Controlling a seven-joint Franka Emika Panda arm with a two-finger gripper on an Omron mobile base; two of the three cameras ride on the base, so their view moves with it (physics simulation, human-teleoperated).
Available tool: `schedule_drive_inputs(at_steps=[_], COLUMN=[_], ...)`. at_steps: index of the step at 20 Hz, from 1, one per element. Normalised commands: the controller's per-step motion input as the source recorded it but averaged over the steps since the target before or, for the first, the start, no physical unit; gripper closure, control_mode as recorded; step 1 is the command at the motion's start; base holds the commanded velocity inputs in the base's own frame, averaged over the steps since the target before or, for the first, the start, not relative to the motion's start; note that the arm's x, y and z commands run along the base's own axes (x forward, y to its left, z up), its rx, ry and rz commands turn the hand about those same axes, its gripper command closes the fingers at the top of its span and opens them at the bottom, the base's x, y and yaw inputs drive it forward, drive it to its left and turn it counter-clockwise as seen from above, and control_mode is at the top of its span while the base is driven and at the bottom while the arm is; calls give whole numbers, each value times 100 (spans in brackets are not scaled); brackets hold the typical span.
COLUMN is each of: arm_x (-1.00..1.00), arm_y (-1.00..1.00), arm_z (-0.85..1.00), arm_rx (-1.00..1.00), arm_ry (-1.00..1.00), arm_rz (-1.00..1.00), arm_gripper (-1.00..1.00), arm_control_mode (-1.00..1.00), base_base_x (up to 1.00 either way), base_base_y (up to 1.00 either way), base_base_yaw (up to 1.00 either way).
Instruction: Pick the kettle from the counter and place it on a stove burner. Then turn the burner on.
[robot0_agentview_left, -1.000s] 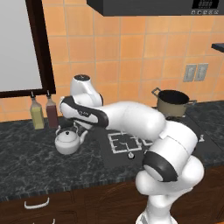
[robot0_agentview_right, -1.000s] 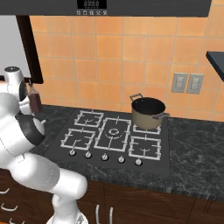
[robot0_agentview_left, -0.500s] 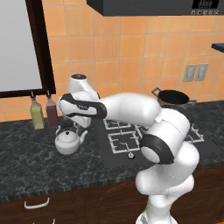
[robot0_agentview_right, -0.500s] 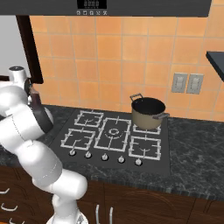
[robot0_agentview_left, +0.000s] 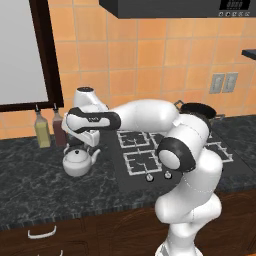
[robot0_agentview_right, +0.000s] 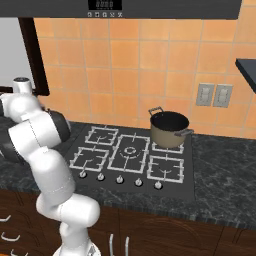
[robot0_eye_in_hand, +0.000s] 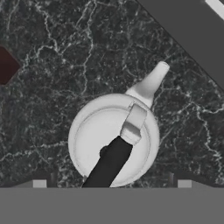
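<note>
while our open two-finger gripper (robot0_eye_in_hand: 111, 183) hovers above the small white kettle (robot0_agentview_left: 79, 161) on the black marbled counter (robot0_agentview_left: 30, 185), we should descend squarely over its dark arched handle (robot0_eye_in_hand: 109, 164).

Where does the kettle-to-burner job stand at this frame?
Done: nothing placed; the kettle sits on the counter left of the cooktop. In hand: the open gripper hangs directly above the kettle, its handle centred below, not grasped. Left: grasp, carry to the stove burner, set down, turn a knob.
</note>
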Motion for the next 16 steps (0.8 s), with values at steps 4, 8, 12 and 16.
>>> schedule_drive_inputs(at_steps=[4, 8, 12, 16], arm_x=[11, 9, 0, 0], arm_y=[14, 13, 1, 0], arm_z=[-14, -12, -10, -8], arm_rx=[0, 0, 0, 0], arm_ry=[3, 2, 3, 2], arm_rz=[0, 0, -5, -6], arm_gripper=[-100, -100, -100, 100], arm_control_mode=[-100, -100, -100, -100], base_base_x=[0, 0, 0, 0], base_base_y=[0, 0, 0, 0], base_base_yaw=[0, 0, 0, 0])
